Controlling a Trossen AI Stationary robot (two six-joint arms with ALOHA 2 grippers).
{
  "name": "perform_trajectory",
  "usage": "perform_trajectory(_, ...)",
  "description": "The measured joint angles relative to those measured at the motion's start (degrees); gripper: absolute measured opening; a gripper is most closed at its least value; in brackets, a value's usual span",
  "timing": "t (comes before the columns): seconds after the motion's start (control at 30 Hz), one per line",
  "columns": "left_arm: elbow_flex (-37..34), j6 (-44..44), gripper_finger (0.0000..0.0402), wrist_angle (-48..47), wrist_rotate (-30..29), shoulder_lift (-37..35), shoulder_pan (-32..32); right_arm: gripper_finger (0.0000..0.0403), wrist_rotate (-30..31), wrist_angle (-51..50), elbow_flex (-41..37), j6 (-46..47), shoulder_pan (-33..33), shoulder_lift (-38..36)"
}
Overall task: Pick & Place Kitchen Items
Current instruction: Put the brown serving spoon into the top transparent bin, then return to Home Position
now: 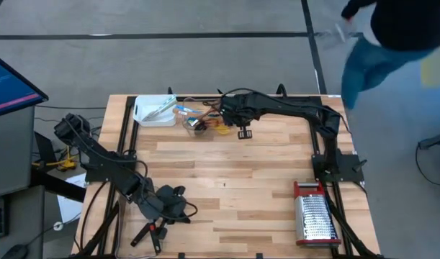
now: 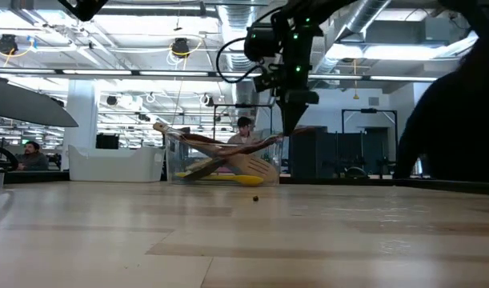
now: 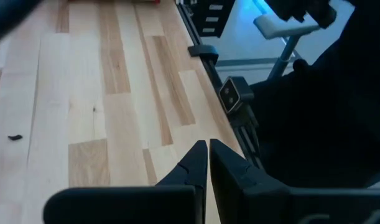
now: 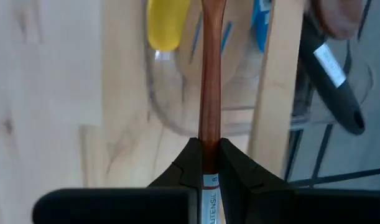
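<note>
One utensil in hand: right gripper (image 4: 206,167) clamped on reddish wooden spoon handle (image 4: 209,74) at far edge of table (image 1: 227,180). Handle's long axis ran straight out from fingers, over clear tub (image 4: 177,106) holding yellow spoon (image 4: 168,25) and other utensils. Spoon lay directly ahead of right gripper, partly above tub. Left gripper (image 3: 207,163) closed, empty, near front-left corner, well apart. Right arm clearly nearer.

Bare tabletop (image 1: 227,180) mid-table, grater (image 1: 315,216) near the right edge, tub (image 1: 198,124) and white tray (image 1: 153,111) crowding the far edge — utensils sticking out.
</note>
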Motion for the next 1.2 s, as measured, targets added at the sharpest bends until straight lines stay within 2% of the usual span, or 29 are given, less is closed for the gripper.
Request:
perform_trajectory(0.27, 0.0, 1.13, 0.0003, -0.8, -0.37, -0.57, -0.07, 0.0021, 2.03, -0.53, 2.96, -1.82, -0.39, 1.19)
perform_trajectory(0.57, 0.0, 1.19, 0.0003, -0.8, -0.32, -0.57, -0.02, 0.0122, 2.13, -1.71, 3.21, -1.57, 0.96, 0.67)
perform_trajectory(0.73, 0.0, 1.15, 0.0003, -0.76, -0.3, -0.57, -0.02, 0.0146, 2.3, -2.51, 3.23, -1.87, 2.23, 0.67)
perform_trajectory(0.83, 0.0, 1.12, 0.0003, -0.73, -0.28, -0.57, 0.0, 0.0137, 2.37, -5.59, 4.34, -1.86, 3.07, 0.15)
perform_trajectory(1.0, 0.0, 1.11, 0.0003, -0.64, -0.24, -0.57, -0.02, 0.0101, 2.42, -11.56, 8.67, -0.4, 4.72, 0.12)
perform_trajectory(1.1, 0.0, 1.1, 0.0003, -0.47, -0.7, -0.57, -0.02, 0.0073, 2.42, -16.06, 12.55, 2.12, 5.81, 0.01)
perform_trajectory(1.2, 0.0, 1.17, 0.0003, -0.49, -3.62, -0.57, -0.02, 0.003, 2.08, -25.11, 16.14, 6.0, 6.63, -0.36)
